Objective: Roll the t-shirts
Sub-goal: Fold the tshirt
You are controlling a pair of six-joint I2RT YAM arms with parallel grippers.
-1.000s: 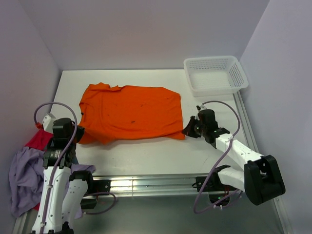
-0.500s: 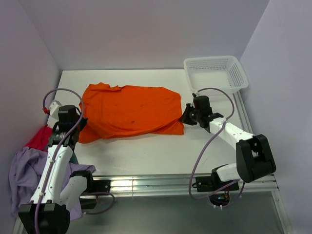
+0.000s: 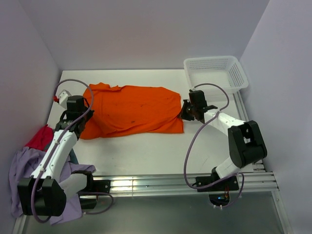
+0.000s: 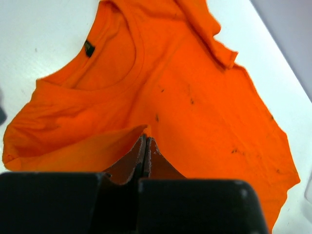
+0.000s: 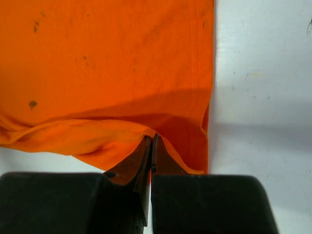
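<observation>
Both arms have swung farther out over the table (image 3: 146,151), carrying the near edge of the orange shirt (image 3: 131,109) away from the bases, so its near side now sits narrower and doubled over. The left gripper (image 4: 145,142) is pinched tight on a fold near the sleeve end. The right gripper (image 5: 152,140) is clamped on the hem corner at the other end. The shirt lies mid-table, its long axis running left to right between the two grippers, with the flat remainder beyond both sets of fingertips. Rolling onward likely calls for both arms to advance together and evenly.
</observation>
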